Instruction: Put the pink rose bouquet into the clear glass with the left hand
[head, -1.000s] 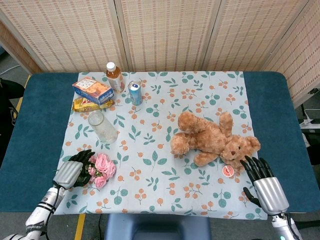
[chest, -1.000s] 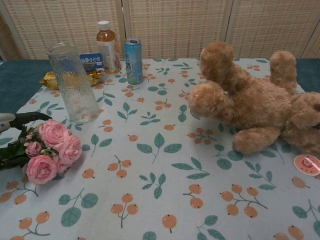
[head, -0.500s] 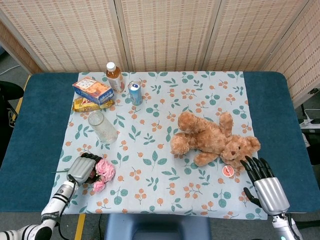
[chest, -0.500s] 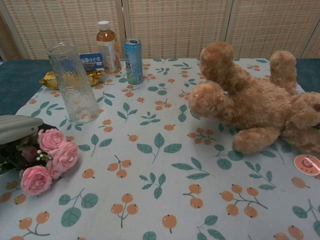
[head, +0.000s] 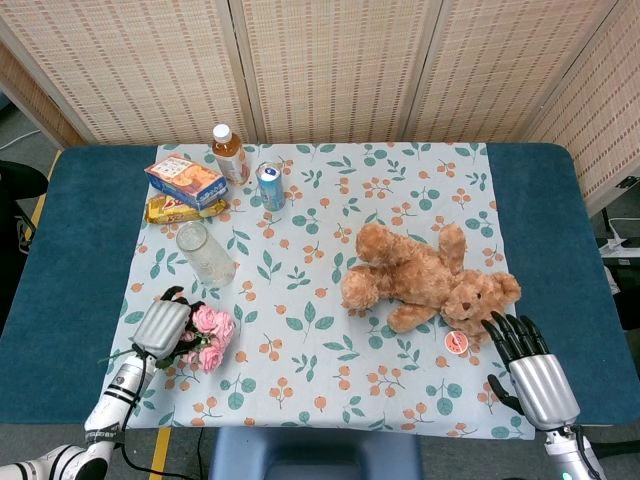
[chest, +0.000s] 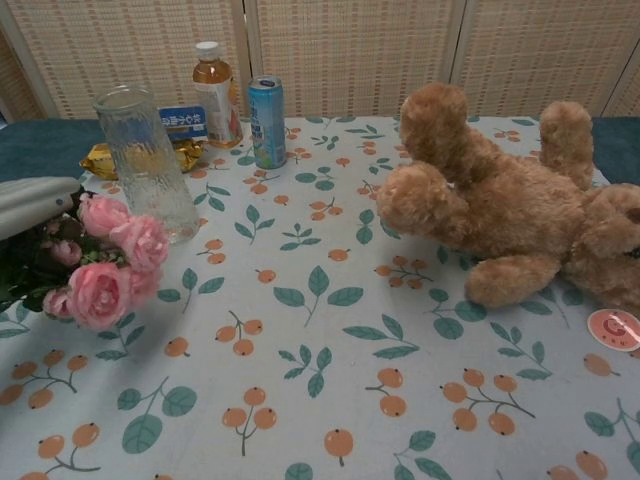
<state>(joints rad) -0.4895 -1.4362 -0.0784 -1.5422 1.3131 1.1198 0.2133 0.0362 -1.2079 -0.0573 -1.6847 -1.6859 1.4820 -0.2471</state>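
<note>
My left hand grips the pink rose bouquet at the table's front left, lifted off the cloth with the blooms pointing right. The clear glass stands upright just beyond the bouquet, empty. My right hand hovers at the front right with its fingers spread, holding nothing; the chest view does not show it.
A brown teddy bear lies right of centre, a small pink disc beside it. Behind the glass stand a blue can, a tea bottle, a snack box and a yellow packet.
My left hand has closed on the bouquet and raised it off the cloth, moving it toward the glass. The right hand has not moved.
</note>
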